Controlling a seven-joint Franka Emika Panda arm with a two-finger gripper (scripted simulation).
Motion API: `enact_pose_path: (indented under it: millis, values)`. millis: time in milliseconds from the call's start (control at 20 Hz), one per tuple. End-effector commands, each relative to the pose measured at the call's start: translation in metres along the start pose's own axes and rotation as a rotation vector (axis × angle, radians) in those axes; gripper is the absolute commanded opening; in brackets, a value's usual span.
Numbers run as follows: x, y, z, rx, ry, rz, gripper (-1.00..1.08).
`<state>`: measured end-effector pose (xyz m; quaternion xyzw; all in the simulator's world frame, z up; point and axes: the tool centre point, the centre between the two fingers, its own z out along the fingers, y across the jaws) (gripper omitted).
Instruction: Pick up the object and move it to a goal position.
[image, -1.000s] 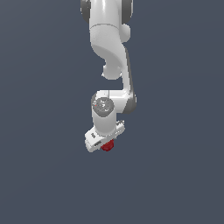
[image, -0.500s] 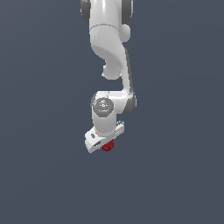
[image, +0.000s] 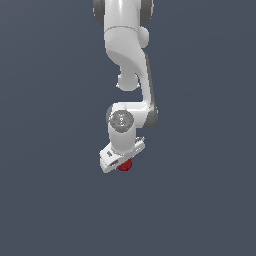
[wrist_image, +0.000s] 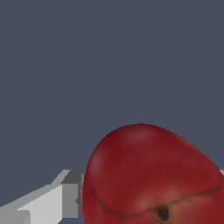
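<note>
Apple sits directly beneath the gripper, its fingers clamped on it, so you move both together toward the goal.

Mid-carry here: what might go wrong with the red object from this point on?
1. The red object pokes out below the gripper, and only one finger shows beside it, so the hold may be shallow and a jolt might drop it.
2. No goal marker shows in either view, so placement can't be checked.
</note>
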<state>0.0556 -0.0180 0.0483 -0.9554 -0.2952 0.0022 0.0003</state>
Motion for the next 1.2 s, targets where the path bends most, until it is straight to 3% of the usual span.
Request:
enact_pose_path:
  millis: [0, 700, 900, 1150]
  values:
    - [0.004, -0.011, -0.006, -0.002, 0.003, -0.002, -1.0]
    - [0.041, -0.135, -0.054, -0.003, 0.003, -0.002, -1.0]
    - [0.048, -0.158, -0.063, -0.003, 0.003, -0.002, -1.0]
    - [0.052, -0.168, -0.067, -0.003, 0.003, -0.002, -1.0]
